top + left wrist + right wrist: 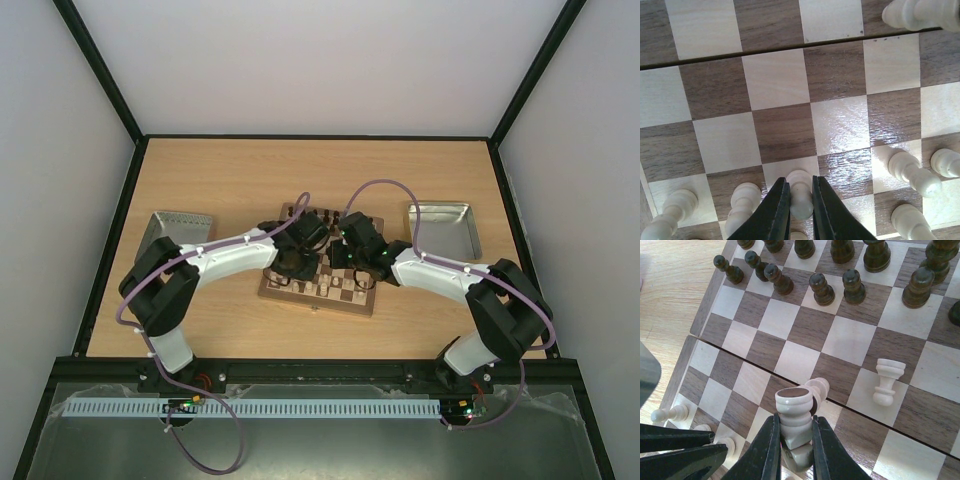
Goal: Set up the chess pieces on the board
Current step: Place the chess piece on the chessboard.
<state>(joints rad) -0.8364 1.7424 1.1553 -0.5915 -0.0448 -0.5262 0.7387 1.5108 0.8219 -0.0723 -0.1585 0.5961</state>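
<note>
The left gripper [800, 184] pinched a pale pawn [799, 192] at lower centre of the board [775, 80]. The right gripper [794, 424] pinched a pale piece [794, 407], lower centre. Crowding neighbour pawns [745, 200] risked toppling during release.

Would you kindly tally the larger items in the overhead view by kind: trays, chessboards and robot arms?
Grey metal trays: 2
Square wooden chessboard: 1
Black-and-white robot arms: 2
Total: 5

We see a light wooden table [230, 170] with one grey metal tray [180, 229] at its left and another tray [444, 230] at its right.
</note>
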